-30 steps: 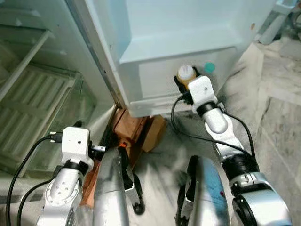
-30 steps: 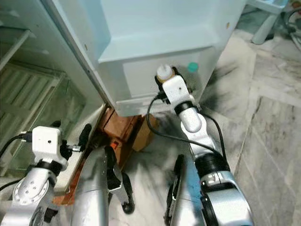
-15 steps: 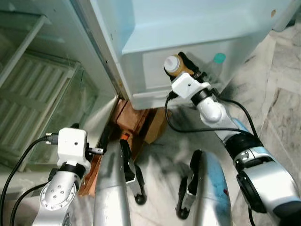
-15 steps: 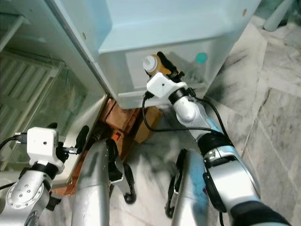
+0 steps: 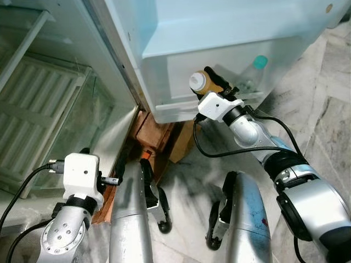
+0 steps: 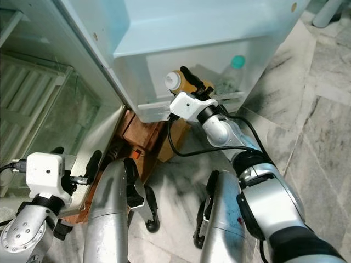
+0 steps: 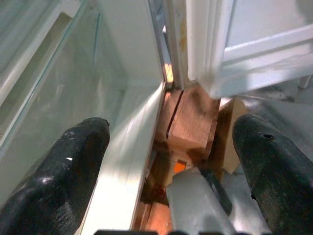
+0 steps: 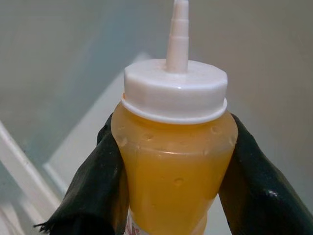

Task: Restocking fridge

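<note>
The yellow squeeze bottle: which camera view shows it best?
The right wrist view: the yellow squeeze bottle is seen close up, with white cap, nozzle and both black fingers pressed against its sides. The two eye views show it small, tilted at the fridge door shelf, partly hidden by the right gripper.

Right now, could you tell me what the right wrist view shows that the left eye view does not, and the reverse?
The right wrist view alone shows the sauce bottle's pointed white nozzle and the fingers pressed against its orange sides. The left eye view shows the door shelf, a green-capped bottle standing in it, wooden blocks under the fridge, and the idle left gripper, open. Both show the right gripper holding the sauce bottle.
</note>
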Robot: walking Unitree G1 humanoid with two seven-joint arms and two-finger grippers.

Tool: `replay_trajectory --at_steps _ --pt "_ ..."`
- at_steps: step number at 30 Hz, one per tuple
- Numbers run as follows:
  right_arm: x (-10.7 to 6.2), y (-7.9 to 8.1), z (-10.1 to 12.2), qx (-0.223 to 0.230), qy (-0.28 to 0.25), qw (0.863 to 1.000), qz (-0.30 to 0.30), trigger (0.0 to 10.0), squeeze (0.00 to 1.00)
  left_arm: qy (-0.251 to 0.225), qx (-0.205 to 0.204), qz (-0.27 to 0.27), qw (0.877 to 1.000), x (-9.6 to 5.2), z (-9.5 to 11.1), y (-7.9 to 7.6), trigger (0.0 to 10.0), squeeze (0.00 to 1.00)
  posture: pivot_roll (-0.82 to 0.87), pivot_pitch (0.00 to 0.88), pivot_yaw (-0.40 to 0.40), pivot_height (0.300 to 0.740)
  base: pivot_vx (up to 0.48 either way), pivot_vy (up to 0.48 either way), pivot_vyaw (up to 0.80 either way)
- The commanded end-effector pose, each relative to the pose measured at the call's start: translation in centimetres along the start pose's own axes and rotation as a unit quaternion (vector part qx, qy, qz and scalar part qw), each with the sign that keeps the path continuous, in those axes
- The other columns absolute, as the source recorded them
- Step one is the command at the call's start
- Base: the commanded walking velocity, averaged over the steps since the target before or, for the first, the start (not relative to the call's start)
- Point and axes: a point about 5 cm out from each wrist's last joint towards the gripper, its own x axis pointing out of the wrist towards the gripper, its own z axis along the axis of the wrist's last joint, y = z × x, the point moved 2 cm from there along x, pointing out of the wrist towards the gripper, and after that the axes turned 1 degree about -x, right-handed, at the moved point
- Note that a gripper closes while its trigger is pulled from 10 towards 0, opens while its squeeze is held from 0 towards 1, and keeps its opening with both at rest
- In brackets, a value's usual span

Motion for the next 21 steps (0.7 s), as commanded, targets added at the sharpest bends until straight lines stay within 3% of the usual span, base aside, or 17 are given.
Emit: replay_trajectory --at_steps 1,12,21 --pt "-0.3 0.5 -0.4 0.008 0.012 1.000 0.000 10.0 0.00 0.016 0.006 0.005 1.000 -0.9 -0.3 0.1 10.0 0.00 0.29 0.433 0.103 0.565 0.000 0.000 0.00" --pt "0.0 -1.2 -0.6 -0.008 0.011 0.999 -0.035 10.0 0.00 0.027 0.008 0.006 1.000 -1.5 -0.3 0.1 10.0 0.00 0.30 0.445 0.113 0.565 0.000 0.000 0.00" --pt "-1.8 0.2 -3.9 0.118 0.134 0.982 -0.055 10.0 0.00 0.031 0.006 0.001 1.000 -1.6 -0.4 -0.3 10.0 0.00 0.30 0.449 0.114 0.565 0.000 0.000 0.00"
